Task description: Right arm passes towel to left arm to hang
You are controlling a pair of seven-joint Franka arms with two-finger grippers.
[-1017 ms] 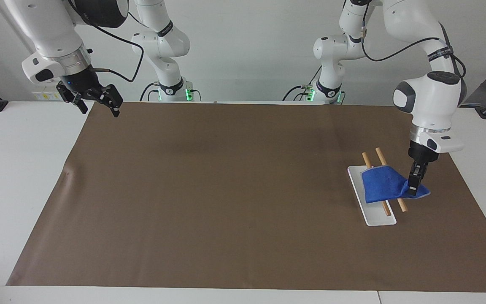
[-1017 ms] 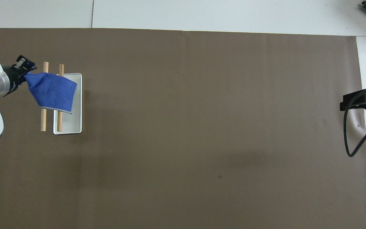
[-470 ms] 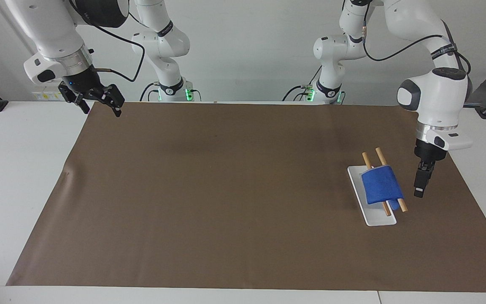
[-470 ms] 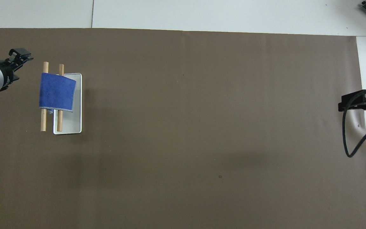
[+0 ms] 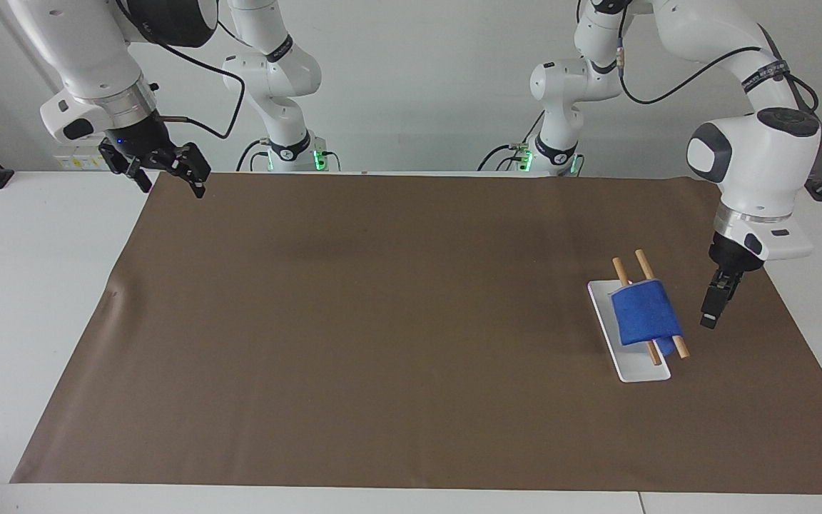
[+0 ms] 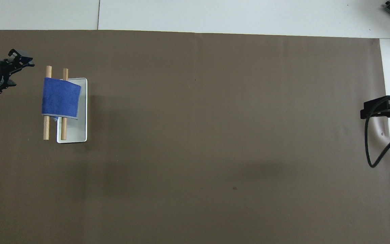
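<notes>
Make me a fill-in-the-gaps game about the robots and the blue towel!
1. The blue towel is draped over two wooden ____.
2. Those stand over a tray whose colour is ____.
3. The left gripper hangs beside the towel and holds ____.
4. The right gripper waits over the edge of the ____ mat.

Missing words: rods; white; nothing; brown

Both grippers (image 5: 709,313) (image 5: 168,178) raised — jaws apart

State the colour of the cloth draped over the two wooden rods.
Bright blue towel, thin grey edge; clearest in the overhead view.
</notes>
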